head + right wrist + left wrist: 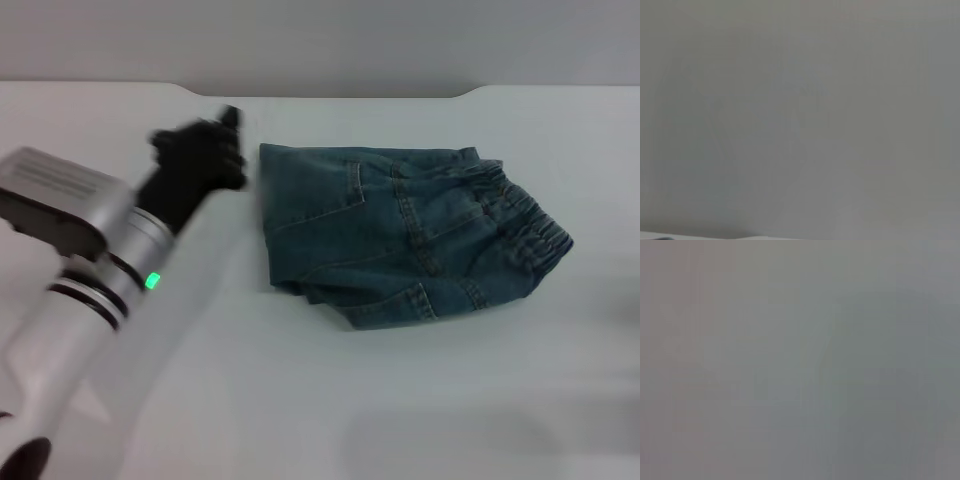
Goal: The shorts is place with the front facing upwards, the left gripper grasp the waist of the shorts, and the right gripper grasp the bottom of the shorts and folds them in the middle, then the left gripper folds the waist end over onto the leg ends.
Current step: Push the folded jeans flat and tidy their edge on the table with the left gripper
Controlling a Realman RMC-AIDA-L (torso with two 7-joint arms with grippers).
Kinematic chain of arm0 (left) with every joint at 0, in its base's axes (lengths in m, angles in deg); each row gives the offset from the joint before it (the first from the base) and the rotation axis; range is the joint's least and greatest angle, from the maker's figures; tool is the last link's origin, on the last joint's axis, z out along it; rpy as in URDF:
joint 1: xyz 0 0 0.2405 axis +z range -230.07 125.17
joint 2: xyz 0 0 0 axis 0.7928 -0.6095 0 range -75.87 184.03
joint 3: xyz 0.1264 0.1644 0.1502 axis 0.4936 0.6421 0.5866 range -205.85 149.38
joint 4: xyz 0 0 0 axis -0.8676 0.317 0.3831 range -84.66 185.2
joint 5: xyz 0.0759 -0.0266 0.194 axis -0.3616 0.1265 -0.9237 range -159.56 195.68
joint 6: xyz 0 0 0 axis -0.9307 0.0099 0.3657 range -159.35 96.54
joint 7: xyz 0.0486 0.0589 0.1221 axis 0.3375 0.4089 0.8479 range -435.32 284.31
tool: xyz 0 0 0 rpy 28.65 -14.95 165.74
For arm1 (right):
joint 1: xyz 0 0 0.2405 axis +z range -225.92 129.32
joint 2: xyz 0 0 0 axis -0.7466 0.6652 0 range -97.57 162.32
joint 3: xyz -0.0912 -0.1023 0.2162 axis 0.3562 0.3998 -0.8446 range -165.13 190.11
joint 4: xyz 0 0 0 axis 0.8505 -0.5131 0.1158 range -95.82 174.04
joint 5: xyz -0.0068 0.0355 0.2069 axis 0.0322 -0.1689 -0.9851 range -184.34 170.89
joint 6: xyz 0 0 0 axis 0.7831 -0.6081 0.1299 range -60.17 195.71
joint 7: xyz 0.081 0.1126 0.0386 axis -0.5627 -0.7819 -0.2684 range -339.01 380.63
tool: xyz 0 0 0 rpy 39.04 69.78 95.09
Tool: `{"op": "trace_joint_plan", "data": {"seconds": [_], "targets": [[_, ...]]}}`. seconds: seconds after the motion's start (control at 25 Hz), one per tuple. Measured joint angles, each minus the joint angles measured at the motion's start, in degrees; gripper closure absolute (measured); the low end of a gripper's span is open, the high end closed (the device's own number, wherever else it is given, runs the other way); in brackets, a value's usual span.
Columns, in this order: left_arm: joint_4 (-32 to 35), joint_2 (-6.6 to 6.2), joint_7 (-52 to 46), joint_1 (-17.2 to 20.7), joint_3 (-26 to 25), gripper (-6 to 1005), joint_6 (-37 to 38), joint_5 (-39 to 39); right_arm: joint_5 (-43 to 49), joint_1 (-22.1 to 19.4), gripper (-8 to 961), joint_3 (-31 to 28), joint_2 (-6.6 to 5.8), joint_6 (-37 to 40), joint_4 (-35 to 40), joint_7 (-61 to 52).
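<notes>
Just right of the left gripper (222, 140) (grip state unclear, holding nothing) — the folded shorts (400, 235), apart on the table (300, 400).

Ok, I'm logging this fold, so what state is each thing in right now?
shorts: folded into a compact bundle, lying on the table, elastic waistband at the robot's right end, held by nothing.
left gripper: off the shorts, above the table beside their left edge, holding nothing.
right gripper: out of view.
</notes>
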Motion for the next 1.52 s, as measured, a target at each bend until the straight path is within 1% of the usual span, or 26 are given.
{"op": "trace_joint_plan", "data": {"seconds": [0.04, 0.2, 0.28, 0.36, 0.48, 0.64, 0.8, 1.0, 1.12, 1.4, 1.52], "targets": [[1.43, 0.05, 0.88, -0.01, -1.94, 979, 1.39, 0.09, -0.59, 0.15, 953, -0.09, 0.05, -0.04, -0.12, 1.35], [3.61, -0.04, 2.0, 0.8, -6.21, 977, 5.83, 0.2, -4.03, 0.51, 953, -0.68, 0.19, 0.37, -0.5, 4.1], [3.98, -0.1, 1.83, 1.77, -7.96, 976, 7.64, 0.23, -5.48, 1.05, 953, -2.37, 0.15, 0.82, -1.63, 4.21], [4.95, -0.08, 1.81, 2.24, -8.87, 975, 8.65, 0.28, -5.81, 1.72, 953, -5.69, 0.15, 1.21, -3.1, 4.25], [6.32, -0.04, 1.5, 2.12, -9.2, 974, 7.85, 0.3, -5.81, 2.33, 954, -8.9, 0.12, 1.07, -4.96, 4.29], [7.08, -0.05, 1.48, 1.94, -9.71, 972, 5.68, 0.29, -5.67, 2.2, 954, -8.96, 0.09, 0.57, -5.26, 4.31], [7.37, -0.01, 1.47, 2.51, -12.97, 970, 4.04, 0.32, -5.65, 1.9, 954, -9.24, 0.2, -0.45, -5.75, 4.33], [7.45, -0.14, 1.47, 3.53, -15.0, 772, 3.97, 0.31, -5.61, 1.82, 879, -9.32, 0.12, -3.85, -7.4, 4.35], [7.47, -0.11, 1.47, 3.7, -15.08, 580, 3.97, 0.3, -5.6, 1.56, 834, -9.36, 0.07, -4.76, -7.69, 4.35], [7.41, -0.12, 1.48, 3.8, -14.7, 339, 4.08, 0.29, -5.6, 1.24, 522, -9.52, 0.07, -5.67, -7.73, 4.39], [7.3, -0.13, 1.5, 3.48, -14.67, 296, 4.0, 0.29, -5.62, 1.23, 379, -10.05, 0.0, -6.36, -7.73, 4.4]]}}
